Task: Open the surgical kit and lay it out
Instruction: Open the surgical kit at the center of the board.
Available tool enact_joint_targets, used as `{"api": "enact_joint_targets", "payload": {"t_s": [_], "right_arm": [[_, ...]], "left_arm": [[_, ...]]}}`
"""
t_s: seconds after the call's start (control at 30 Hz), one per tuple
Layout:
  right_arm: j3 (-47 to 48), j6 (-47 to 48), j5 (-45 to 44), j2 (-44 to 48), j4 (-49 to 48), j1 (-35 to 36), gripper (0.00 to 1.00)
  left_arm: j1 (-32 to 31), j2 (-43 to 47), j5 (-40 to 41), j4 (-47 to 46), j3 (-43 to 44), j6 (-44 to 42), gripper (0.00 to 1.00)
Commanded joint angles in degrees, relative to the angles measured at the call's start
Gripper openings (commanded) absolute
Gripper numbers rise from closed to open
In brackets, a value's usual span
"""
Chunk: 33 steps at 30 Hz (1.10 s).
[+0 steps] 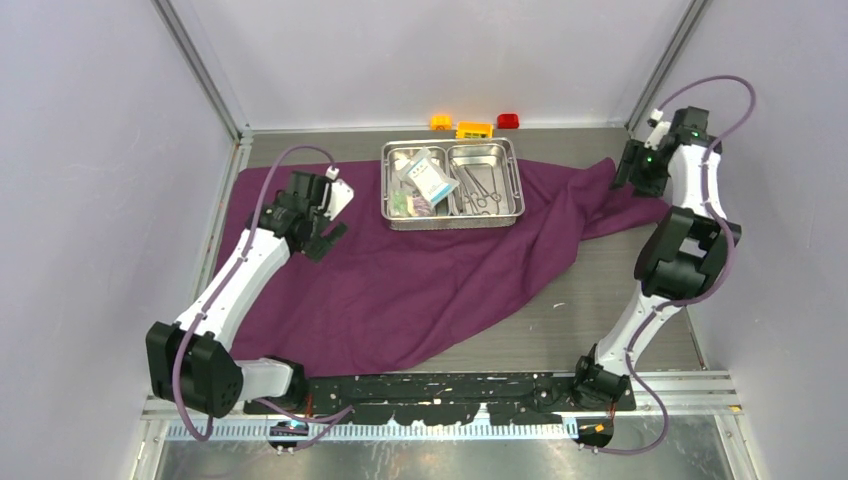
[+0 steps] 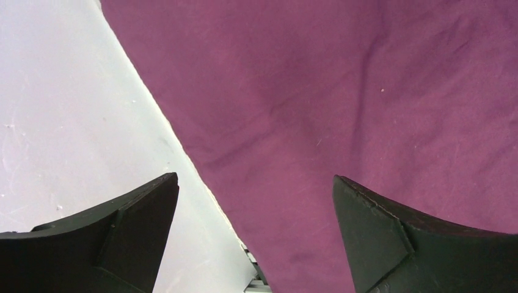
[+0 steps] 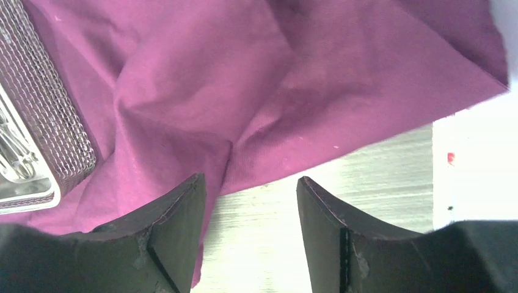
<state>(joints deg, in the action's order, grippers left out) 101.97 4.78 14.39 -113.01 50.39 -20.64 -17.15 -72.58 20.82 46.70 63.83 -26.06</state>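
Container: one shiny rectangular steel tray [image 1: 519, 185], two compartments, sitting on the cloth [image 1: 420, 285] at the far middle of my tabletop [image 1: 600, 310].
Left compartment [image 1: 400, 156]: one white packet with blue print, and a few small green and purple items.
Right compartment [image 1: 492, 157]: thin steel ring-handled instruments [image 1: 478, 192], overlapping; number unclear.
Fabric: one dark-purple cloth, soft and creased, spread under the tray.
Behind the tray: three toy bricks [image 1: 473, 129], yellow, orange, red.
Left arm: left pincer [image 2: 255, 179] spread wide, empty, above the cloth's left edge.
Right arm: right pincer [image 3: 250, 179] spread, empty, above the cloth's right corner.

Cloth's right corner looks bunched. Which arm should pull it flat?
Right, probably: the right gripper hangs open at that corner of the cloth; the left gripper sits open beyond the tray, at the cloth's left edge.
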Motion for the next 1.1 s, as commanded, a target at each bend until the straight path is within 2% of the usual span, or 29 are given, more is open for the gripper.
{"api": "enact_joint_targets", "payload": {"t_s": [0.0, 0.47, 0.63, 0.87, 1.07], "right_arm": [[-1.7, -1.3, 3.6, 3.0, -1.8, -2.0, 0.61], [5.5, -2.5, 4.7, -10.7, -5.1, -3.3, 0.63], [7.5, -3.9, 8.8, -14.4, -6.0, -3.4, 0.62], [8.4, -4.7, 13.2, -16.7, -7.0, -3.4, 0.55], [8.9, -6.5, 15.0, -17.9, -7.3, -3.4, 0.41]], "left_arm": [[-0.3, -0.9, -2.7, -3.9, -0.4, -0.6, 1.0], [-0.8, -2.8, -2.2, -3.7, 0.4, 0.0, 1.0], [-0.9, -2.8, -2.0, -3.3, 0.5, 0.5, 1.0], [-1.1, -2.6, -1.3, -3.0, 0.0, 0.6, 1.0], [-1.1, -2.7, -1.0, -3.0, -0.3, 0.5, 1.0]]}}
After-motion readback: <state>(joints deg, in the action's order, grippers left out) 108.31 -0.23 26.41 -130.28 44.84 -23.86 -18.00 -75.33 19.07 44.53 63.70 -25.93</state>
